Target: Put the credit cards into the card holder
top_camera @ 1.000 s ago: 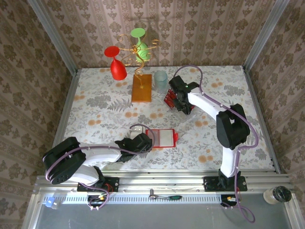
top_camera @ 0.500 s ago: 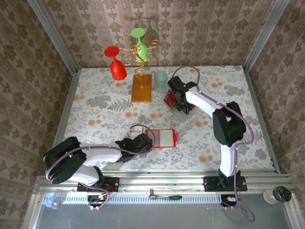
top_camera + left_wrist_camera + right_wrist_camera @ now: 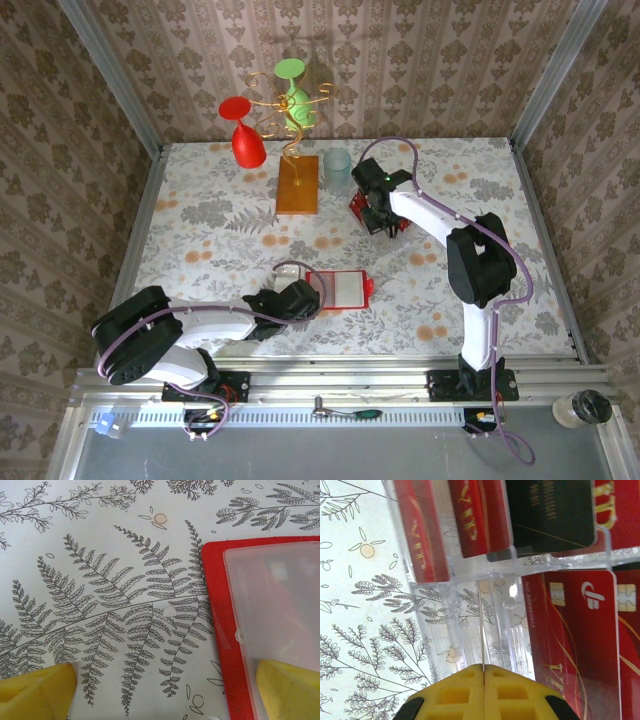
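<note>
Credit cards [image 3: 580, 640] sit in the rack [image 3: 470, 630] ahead of the right fingers [image 3: 455, 695], pressed together, perhaps on one's edge: best lifted straight out. Left fingers [image 3: 35, 692], spread, straddle the card holder [image 3: 217, 630].

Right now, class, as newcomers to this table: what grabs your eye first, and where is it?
The bright red and green goblets on a gold wire stand at the table's far edge stand out first. Next is the open red card holder near the front, at the open left gripper. The right gripper is shut at the clear stand of red credit cards.
</note>
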`<move>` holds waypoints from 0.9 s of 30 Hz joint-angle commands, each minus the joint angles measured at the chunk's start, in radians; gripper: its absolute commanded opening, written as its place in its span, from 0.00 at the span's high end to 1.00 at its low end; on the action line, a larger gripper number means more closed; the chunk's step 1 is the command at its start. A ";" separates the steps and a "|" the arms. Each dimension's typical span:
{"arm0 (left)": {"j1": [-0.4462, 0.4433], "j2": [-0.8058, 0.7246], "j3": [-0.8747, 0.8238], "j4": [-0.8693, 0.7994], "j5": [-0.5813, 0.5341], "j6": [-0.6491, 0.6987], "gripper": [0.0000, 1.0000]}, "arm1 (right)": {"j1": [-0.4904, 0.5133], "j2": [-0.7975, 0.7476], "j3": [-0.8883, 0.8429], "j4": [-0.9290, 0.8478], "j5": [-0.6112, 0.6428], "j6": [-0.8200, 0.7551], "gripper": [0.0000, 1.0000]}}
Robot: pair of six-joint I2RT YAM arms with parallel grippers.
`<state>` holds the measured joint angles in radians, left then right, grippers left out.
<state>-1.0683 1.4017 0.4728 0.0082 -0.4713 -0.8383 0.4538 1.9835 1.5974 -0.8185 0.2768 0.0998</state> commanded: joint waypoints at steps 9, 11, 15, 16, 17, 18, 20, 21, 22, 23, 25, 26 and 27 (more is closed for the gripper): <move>-0.009 0.010 0.005 -0.020 -0.011 -0.028 0.06 | 0.018 -0.158 0.054 -0.058 -0.148 0.018 1.00; -0.009 0.008 0.006 -0.026 -0.016 -0.030 0.06 | 0.030 -0.197 0.039 -0.051 -0.193 0.043 1.00; -0.010 0.005 0.008 -0.038 -0.023 -0.033 0.06 | 0.054 -0.282 -0.073 0.032 -0.355 0.138 1.00; -0.010 0.003 0.007 -0.043 -0.025 -0.035 0.06 | 0.059 -0.301 -0.108 0.058 -0.395 0.167 1.00; -0.010 0.002 0.007 -0.046 -0.028 -0.039 0.06 | 0.067 -0.320 -0.155 0.100 -0.440 0.201 1.00; -0.012 0.001 0.006 -0.049 -0.031 -0.042 0.06 | 0.076 -0.333 -0.191 0.133 -0.474 0.229 1.00; -0.012 -0.003 0.003 -0.055 -0.035 -0.045 0.06 | 0.096 -0.354 -0.279 0.219 -0.545 0.298 1.00; -0.012 -0.005 0.001 -0.056 -0.036 -0.045 0.06 | 0.107 -0.359 -0.311 0.250 -0.567 0.324 1.00; -0.012 -0.008 0.001 -0.057 -0.039 -0.045 0.06 | 0.120 -0.362 -0.347 0.287 -0.586 0.353 1.00; -0.012 -0.009 0.001 -0.061 -0.039 -0.045 0.06 | 0.131 -0.364 -0.380 0.333 -0.599 0.378 1.00; -0.012 -0.013 0.001 -0.067 -0.044 -0.045 0.06 | 0.156 -0.359 -0.432 0.386 -0.612 0.419 1.00; -0.012 -0.015 0.000 -0.068 -0.046 -0.047 0.06 | 0.167 -0.356 -0.457 0.415 -0.618 0.439 1.00; -0.012 -0.015 -0.002 -0.066 -0.047 -0.049 0.06 | 0.174 -0.351 -0.477 0.437 -0.623 0.454 1.00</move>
<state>-1.0729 1.3998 0.4728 -0.0040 -0.4915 -0.8642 0.6067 1.6264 1.1572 -0.5137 -0.2680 0.4484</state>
